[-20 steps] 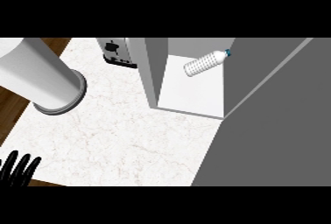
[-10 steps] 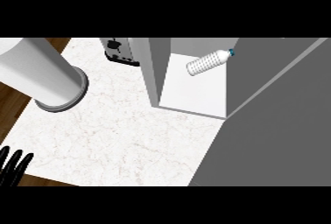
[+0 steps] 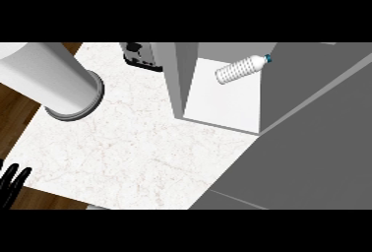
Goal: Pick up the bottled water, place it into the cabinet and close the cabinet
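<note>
The grey cabinet door (image 3: pixel 312 147) filled the right side of the head view and stood open, covering the white marble countertop's (image 3: pixel 145 152) right edge. The countertop ran from the far edge down to its near left corner, with dark wooden floor (image 3: pixel 15 108) showing beyond its left edge. A large pale cylinder (image 3: pixel 44 74) lay over the far left corner, its ringed end lying over the marble. The open cabinet's (image 3: pixel 181 74) grey side wall rose from the far part of the countertop, and its white shelf (image 3: pixel 225 103) showed between that wall and the door. A dark toaster (image 3: pixel 145 55) sat at the far edge, just beside the cabinet wall. The bottled water (image 3: pixel 240 70) lay on its side at the back of the shelf, inside the cabinet, its blue cap (image 3: pixel 268 58) pointing towards the door. The left hand (image 3: pixel 10 183) showed only as black fingers at the countertop's near left corner, straight and spread, holding nothing. Compared with a second earlier, less of that hand was visible, as it had slid towards the view's left edge. Everything else had shifted slightly rightwards together, and the bottle kept its spot on the shelf.
</note>
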Tool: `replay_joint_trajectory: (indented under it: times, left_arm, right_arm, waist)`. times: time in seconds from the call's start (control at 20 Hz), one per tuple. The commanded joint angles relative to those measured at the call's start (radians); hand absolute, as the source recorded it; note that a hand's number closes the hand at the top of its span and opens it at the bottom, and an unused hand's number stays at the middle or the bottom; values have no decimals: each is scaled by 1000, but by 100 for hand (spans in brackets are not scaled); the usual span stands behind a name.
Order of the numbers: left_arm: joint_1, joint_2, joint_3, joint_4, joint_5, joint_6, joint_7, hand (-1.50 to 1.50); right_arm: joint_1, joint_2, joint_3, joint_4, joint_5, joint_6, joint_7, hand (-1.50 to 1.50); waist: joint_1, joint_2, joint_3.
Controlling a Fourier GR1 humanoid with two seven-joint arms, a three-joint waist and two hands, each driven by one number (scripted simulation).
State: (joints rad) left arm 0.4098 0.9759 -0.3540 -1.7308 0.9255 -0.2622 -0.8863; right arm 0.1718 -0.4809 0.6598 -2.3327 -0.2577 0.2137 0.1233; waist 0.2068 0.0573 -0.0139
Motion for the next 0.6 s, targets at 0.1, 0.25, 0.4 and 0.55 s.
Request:
replay_joint_trajectory:
  times: [0.1,0.25,0.4,0.55]
  left_arm:
    - [5,6,10,26,7,-58,-17,-150]
    - [-6,10,32,20,40,-55,0,-150]
    - [21,3,32,26,38,-49,-6,-150]
    - [25,12,31,24,40,-74,4,-150]
  right_arm:
    - [-172,186,-38,192,-170,-79,122,150]
    - [-275,249,-115,298,-145,-124,139,150]
    - [-363,282,-211,377,-144,-168,163,150]
    - [-479,322,-291,522,-109,-220,162,150]
  waist:
    - [6,-4,4]
    - [-21,-12,6]
    - [-37,-25,7]
    - [-43,-24,8]
